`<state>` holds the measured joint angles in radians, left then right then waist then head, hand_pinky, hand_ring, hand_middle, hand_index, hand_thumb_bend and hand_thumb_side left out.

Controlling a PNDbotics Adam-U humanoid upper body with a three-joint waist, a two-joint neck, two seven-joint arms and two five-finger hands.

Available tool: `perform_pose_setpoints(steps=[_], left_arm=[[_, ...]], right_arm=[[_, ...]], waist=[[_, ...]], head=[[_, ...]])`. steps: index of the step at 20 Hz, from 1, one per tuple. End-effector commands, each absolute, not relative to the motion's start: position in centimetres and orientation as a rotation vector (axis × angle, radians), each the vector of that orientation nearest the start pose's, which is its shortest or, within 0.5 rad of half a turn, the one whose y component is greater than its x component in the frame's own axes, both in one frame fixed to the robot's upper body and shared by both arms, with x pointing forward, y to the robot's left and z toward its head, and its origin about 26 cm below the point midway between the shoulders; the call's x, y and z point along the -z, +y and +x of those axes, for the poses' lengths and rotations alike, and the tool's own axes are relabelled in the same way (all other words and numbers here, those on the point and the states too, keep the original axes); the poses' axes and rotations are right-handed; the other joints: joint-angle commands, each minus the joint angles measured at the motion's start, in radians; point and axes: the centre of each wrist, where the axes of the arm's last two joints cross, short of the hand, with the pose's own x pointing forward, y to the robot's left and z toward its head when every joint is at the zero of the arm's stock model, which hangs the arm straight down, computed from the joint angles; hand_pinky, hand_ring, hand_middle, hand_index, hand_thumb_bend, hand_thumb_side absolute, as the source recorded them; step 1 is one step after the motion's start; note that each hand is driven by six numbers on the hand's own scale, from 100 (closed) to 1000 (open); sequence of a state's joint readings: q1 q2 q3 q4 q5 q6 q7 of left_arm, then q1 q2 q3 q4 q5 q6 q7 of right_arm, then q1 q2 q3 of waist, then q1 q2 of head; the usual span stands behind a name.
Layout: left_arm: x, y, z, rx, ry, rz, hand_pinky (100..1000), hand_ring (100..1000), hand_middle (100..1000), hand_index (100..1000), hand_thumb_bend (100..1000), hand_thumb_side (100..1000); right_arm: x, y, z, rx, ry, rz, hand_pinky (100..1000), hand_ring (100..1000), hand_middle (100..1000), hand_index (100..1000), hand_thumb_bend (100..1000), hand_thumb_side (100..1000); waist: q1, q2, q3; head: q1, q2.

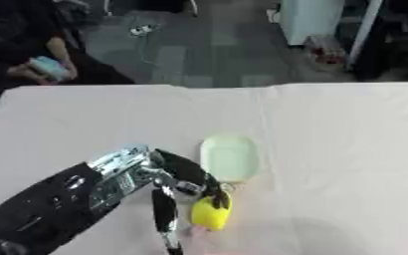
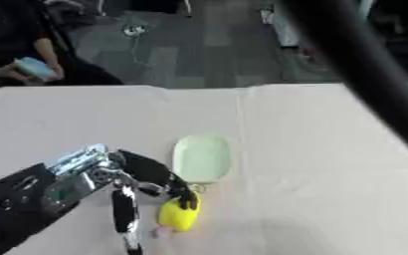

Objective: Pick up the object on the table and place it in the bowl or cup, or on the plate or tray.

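One hand in play: left hand point(image 1: 177, 182), reaching in from the lower left, fingers point(image 1: 214, 195) curled onto the top of a yellow object point(image 1: 211, 213). Thumb points down beside it. Yellow object sits low over the cloth-covered worktop point(image 1: 347, 149), just beside the near end of a pale green rounded-square tray point(image 1: 229, 158). No legible labels or writing.
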<state>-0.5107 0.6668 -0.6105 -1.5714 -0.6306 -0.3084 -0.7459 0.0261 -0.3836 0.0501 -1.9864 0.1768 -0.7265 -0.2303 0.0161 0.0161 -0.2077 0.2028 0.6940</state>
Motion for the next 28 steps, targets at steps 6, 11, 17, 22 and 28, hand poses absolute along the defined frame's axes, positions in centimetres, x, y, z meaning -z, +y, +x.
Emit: perform_pose_setpoints(steps=[6, 11, 17, 22, 28], left_arm=[[-12.6, 23.0, 35.1, 2.348, -1.212, 0.456, 666, 793, 902, 921, 839, 593], [-12.3, 23.0, 35.1, 2.337, -1.204, 0.522, 586, 728, 907, 964, 859, 552], [-12.6, 22.4, 35.0, 2.331, -1.288, 0.579, 826, 925, 989, 986, 810, 602], [-12.1, 21.7, 35.8, 2.268, -1.42, 0.597, 634, 847, 985, 1000, 804, 544], [-9.9, 21.4, 37.2, 2.266, -1.369, 0.603, 607, 834, 987, 1000, 785, 493]], right_arm=[[-12.2, -29.4, 25.8, 0.584, 3.458, 0.32, 232, 482, 581, 386, 144, 942], [-12.3, -29.4, 25.8, 0.578, 3.456, 0.31, 216, 482, 580, 387, 144, 938], [-12.4, -29.6, 25.8, 0.575, 3.453, 0.306, 214, 482, 580, 390, 145, 932], [-12.3, -29.6, 25.8, 0.578, 3.454, 0.302, 201, 481, 576, 380, 135, 930], [-12.5, -29.6, 25.8, 0.575, 3.449, 0.298, 202, 481, 576, 388, 138, 925]], waist=[[0.001, -0.006, -0.003], [0.001, -0.007, -0.004], [0.001, -0.007, -0.007], [0.0, -0.008, -0.007], [0.001, -0.008, -0.015]], head=[[0.004, 0.0], [0.007, -0.004], [0.009, -0.006], [0.007, -0.009], [0.013, -0.013]])
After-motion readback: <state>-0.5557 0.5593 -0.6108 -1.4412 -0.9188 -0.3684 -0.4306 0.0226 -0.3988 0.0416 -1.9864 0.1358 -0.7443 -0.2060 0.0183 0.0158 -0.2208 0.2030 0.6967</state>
